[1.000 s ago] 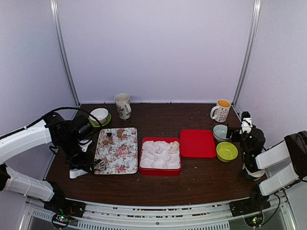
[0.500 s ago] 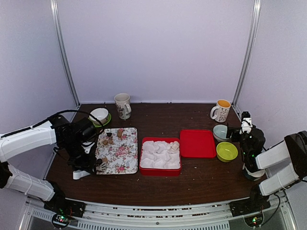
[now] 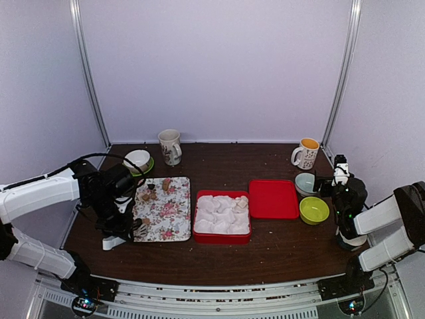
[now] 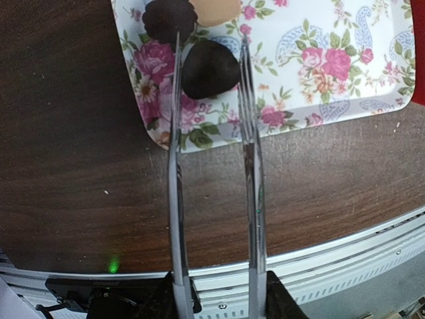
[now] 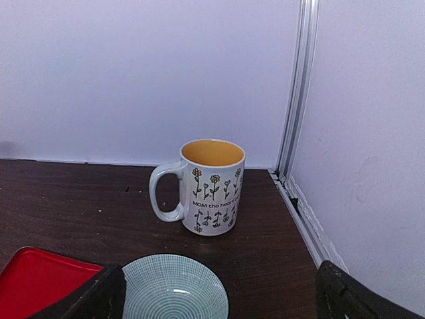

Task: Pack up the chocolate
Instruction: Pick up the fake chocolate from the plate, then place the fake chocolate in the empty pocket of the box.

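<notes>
Left wrist view gives the relation that matters: the left claw (image 4: 216, 300) is clamped around the handle end of a pair of metal tongs (image 4: 251, 199), and the two blades run straight away from it, side by side. One dark piece (image 4: 211, 68) of chocolate lies right between their tips. The blades stand narrowly apart, one close against each flank of the piece. Whether they already pinch it I cannot tell.

This piece sits on the flowered tray (image 4: 332, 86), just inside the near corner. A second dark piece (image 4: 169, 18) and a tan piece (image 4: 216, 8) lie just beyond it, near the left blade tip. The remaining chocolate (image 3: 151, 193) lies toward the tray's far end.

My reading is that the next move is a squeeze and a lift. The tongs' long axis already lines up with the piece, so only the closing looks left to do. The carry would then go to the robot's right, to the red box (image 3: 222, 238) with white paper lining (image 3: 219, 214), which stands just beside the tray on the worktop (image 4: 80, 186).

The right claw (image 3: 339, 176) is spread wide and holds nothing. It sits well apart at the far right by the bowls, so the left arm is plainly the nearer one.
</notes>
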